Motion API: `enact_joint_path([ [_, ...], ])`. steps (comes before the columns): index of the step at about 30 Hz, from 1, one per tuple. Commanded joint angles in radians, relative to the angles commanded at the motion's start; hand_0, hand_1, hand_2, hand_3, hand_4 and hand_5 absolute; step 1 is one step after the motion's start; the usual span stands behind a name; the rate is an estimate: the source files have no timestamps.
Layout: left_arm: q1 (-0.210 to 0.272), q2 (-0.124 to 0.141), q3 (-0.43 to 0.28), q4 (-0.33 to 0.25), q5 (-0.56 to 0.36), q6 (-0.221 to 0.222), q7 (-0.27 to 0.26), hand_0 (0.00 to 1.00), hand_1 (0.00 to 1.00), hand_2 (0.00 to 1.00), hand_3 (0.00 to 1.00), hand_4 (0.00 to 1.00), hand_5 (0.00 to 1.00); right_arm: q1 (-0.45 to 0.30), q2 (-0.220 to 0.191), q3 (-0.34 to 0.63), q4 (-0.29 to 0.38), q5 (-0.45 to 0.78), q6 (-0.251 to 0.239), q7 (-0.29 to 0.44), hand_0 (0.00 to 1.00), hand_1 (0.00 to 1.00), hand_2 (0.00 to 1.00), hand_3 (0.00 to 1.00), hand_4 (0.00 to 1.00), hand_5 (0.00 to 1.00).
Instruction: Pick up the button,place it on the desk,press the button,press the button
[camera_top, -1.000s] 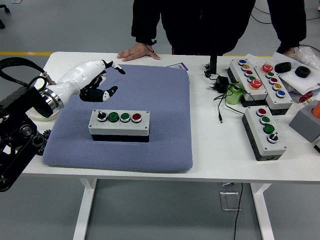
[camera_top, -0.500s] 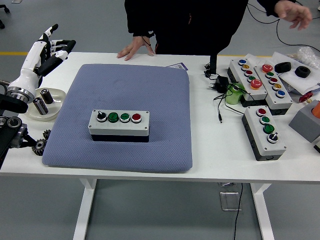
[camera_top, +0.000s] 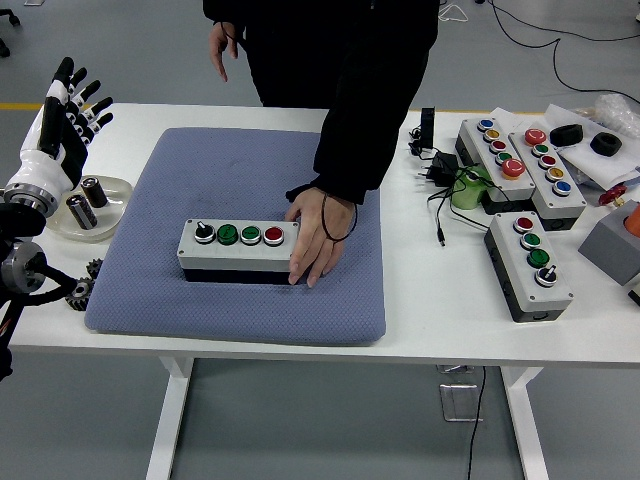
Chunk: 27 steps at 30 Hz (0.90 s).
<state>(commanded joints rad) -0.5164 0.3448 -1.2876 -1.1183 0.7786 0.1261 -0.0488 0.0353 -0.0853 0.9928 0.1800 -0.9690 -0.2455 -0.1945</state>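
fingers (camera_top: 85, 100) of left hand (camera_top: 60, 120) spread, held nothing, raised at far left | button box (camera_top: 239, 246) lay on blue mat (camera_top: 200, 170), person's hand (camera_top: 318, 240) on its right end | tabletop (camera_top: 430, 290) placement and both presses seemed already done

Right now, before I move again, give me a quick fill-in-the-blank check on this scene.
1. The button box sits on the ____ pad.
2. A person's hand rests at the box's ____ end.
3. The left hand is raised, fingers ____.
4. The box's rightmost button is ____.

Missing: blue; right; open; red
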Motion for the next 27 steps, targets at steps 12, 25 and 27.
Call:
enact_joint_path([
  [12,-0.005,0.001,0.012,0.010,-0.002,0.006,0.004,0.905,0.916,0.998,0.998,0.771,0.998,0.001,0.000,0.001,0.000,0.004,0.000,0.000,0.768,0.733,0.740,0.593,0.202,0.151],
  [25,-0.006,0.003,0.021,0.014,-0.002,0.017,0.008,0.917,0.925,0.998,0.998,0.770,0.998,0.001,0.000,0.002,0.000,0.001,-0.001,0.001,0.768,0.734,0.739,0.593,0.202,0.150],
  [27,-0.007,0.003,0.022,0.015,0.003,0.015,0.009,0.917,0.925,0.998,0.998,0.770,0.998,0.001,0.000,0.002,0.000,0.001,-0.001,0.001,0.768,0.734,0.739,0.593,0.202,0.150],
])
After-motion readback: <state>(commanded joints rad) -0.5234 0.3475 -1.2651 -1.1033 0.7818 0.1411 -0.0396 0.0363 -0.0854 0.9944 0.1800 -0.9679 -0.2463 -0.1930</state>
